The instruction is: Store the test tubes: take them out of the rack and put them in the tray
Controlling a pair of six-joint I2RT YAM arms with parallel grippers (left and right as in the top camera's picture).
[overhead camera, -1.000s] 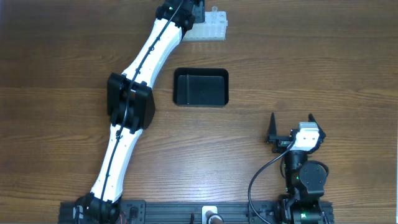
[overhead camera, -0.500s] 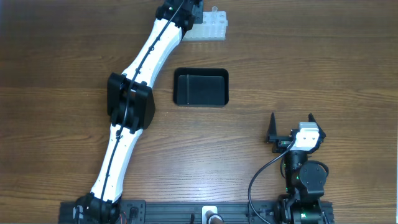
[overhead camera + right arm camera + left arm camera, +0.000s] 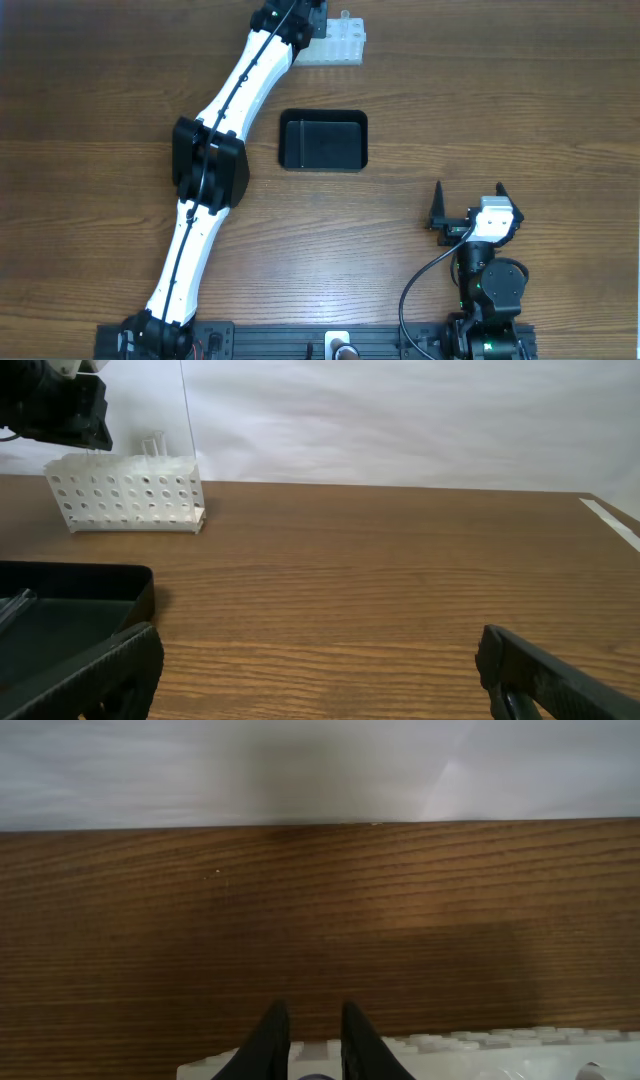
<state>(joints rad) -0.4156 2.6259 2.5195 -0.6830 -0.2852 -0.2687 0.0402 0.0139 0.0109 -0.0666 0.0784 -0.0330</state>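
One clear test tube (image 3: pixel 345 17) stands upright in the white rack (image 3: pixel 340 48) at the far edge of the tabletop (image 3: pixel 520 100). The black tray (image 3: pixel 366 140) sits nearer the arms, apart from the rack, with what may be another clear tube lying on its floor. The left end effector (image 3: pixel 313 1012) hangs over the rack's left end, and I cannot tell whether it is clamped on anything. The right end effector (image 3: pixel 468 192) sits low near its own base, well apart from the tray, with its jaws spread wide and holding nothing.
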